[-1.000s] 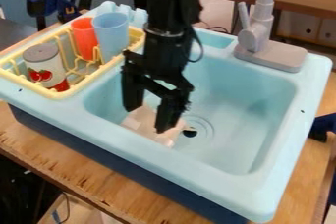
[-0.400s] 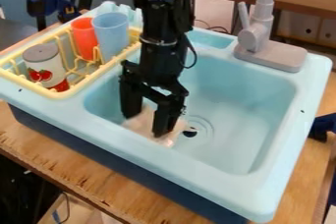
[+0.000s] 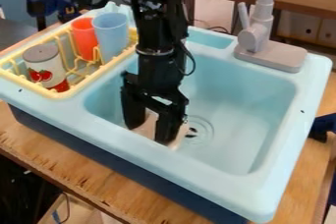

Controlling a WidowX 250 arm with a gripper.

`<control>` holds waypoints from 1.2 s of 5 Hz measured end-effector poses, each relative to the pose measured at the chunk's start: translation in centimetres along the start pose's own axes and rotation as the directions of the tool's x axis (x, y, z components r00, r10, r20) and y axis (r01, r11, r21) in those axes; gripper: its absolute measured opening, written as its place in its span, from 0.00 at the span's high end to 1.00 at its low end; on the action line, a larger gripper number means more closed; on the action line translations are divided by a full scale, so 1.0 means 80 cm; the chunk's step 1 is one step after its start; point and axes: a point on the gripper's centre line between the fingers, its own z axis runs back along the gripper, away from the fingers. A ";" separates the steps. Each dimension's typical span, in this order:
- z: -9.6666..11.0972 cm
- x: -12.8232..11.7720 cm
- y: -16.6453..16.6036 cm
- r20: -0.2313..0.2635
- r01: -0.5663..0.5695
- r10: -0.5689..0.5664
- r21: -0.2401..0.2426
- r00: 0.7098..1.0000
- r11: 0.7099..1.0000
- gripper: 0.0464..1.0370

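One wooden table point(image 3: 66, 166), light-blue sink point(image 3: 279, 183), grey faucet point(image 3: 255, 39)

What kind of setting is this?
Probably a workshop or lab holding a toy kitchen: a light-blue plastic toy sink with a grey plastic faucet, a yellow wire-style dish rack, and a black robot arm over the basin.

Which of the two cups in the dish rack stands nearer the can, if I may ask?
The red cup. It stands between the can and the other cup, which is light blue and farther from the can.
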 end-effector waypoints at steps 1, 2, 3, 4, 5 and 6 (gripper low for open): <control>-0.001 0.003 -0.031 0.036 0.039 -0.036 -0.103 0.999 0.994 0.04; -0.002 0.010 -0.075 0.077 0.108 -0.095 -0.191 0.992 0.976 0.04; -0.005 0.011 -0.101 0.086 0.142 -0.125 -0.238 0.988 0.961 0.04; -0.003 0.013 -0.106 0.091 0.142 -0.122 -0.261 0.988 0.955 0.04; 0.001 0.002 -0.115 0.022 0.121 -0.119 -0.173 0.993 0.977 0.04; 0.040 0.001 -0.109 0.045 0.070 -0.070 0.001 0.997 0.998 0.04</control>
